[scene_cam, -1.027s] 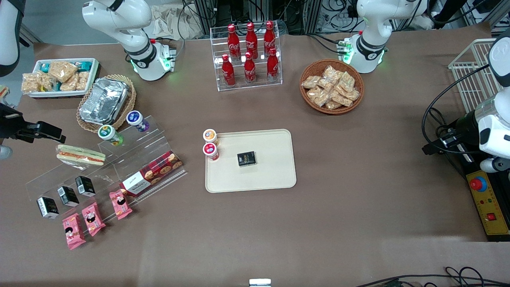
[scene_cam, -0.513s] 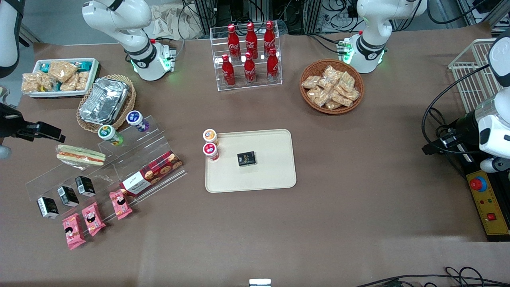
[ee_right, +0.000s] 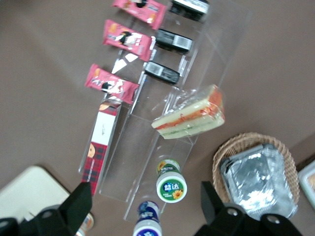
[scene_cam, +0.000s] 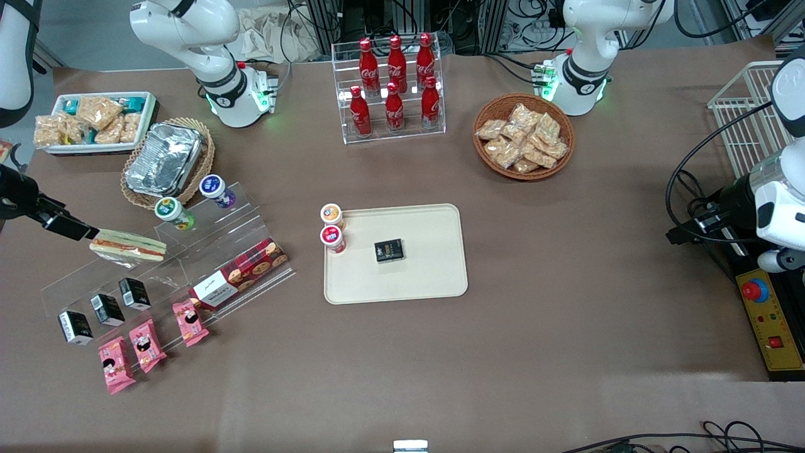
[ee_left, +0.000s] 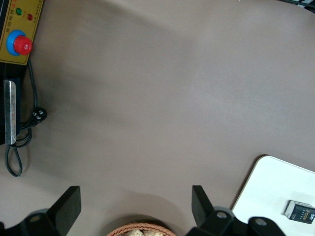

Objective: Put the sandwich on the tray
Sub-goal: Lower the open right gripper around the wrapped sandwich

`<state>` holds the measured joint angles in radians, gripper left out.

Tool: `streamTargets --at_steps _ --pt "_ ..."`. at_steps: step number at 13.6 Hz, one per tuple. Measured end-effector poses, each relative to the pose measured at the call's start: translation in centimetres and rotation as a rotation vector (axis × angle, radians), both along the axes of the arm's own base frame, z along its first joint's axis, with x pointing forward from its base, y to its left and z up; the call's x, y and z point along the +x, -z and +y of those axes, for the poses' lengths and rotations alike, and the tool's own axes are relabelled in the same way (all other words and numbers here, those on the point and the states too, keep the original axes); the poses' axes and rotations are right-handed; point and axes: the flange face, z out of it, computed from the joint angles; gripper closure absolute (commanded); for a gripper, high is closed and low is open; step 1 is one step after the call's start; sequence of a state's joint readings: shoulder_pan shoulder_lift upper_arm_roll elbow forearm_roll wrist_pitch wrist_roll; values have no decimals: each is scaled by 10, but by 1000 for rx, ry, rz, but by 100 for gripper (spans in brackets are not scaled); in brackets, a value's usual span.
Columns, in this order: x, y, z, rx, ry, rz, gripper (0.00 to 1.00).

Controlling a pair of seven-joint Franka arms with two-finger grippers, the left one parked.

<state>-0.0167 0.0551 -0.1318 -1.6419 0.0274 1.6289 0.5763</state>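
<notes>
Gripper: the right arm's gripper (ee_right: 143, 209) hangs above the clear acrylic display stand (scene_cam: 207, 242), toward the working arm's end of the table; its two dark fingers (ee_right: 78, 204) stand wide apart with nothing between them
Gripper in the front view: its dark tip (scene_cam: 66, 226) shows just beside the blunt end of the sandwich; whether they touch cannot be told
Sandwich: the clear-wrapped wedge (scene_cam: 127, 245) (ee_right: 191, 119) lies flat on the upper step of the stand, white bread with a red-orange and green filling edge showing
Tray: the cream-beige tray (scene_cam: 434, 277) sits flat near the middle of the table, well apart from the sandwich
On the tray: a small black box (scene_cam: 389, 250) near its centre; two round-lidded cups, one orange-topped (scene_cam: 331, 214) and one red-topped (scene_cam: 331, 236), stand at the tray's edge that faces the stand
Stand contents: a red biscuit box (scene_cam: 239, 273) (ee_right: 98, 152) lies on a lower step; a green-lidded cup (scene_cam: 168, 208) (ee_right: 172, 187) and a blue-lidded cup (scene_cam: 212, 186) stand at the top
Near the stand: three small black boxes (scene_cam: 108, 309) on its middle step, three pink snack packets (scene_cam: 151, 344) just in front, nearer the front camera
Foil tray: crinkled foil tray (scene_cam: 163, 158) (ee_right: 258, 179) resting in a wicker basket, beside the stand
</notes>
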Motion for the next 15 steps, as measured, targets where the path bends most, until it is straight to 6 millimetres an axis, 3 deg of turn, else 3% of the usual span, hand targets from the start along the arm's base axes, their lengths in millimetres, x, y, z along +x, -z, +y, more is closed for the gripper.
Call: streamTargets --at_steps 9,12,15 --pt "21 45 -49 -61 634 -7 3" --pt "17 77 -65 -99 783 53 3" --pt "7 105 -62 -113 841 78 4"
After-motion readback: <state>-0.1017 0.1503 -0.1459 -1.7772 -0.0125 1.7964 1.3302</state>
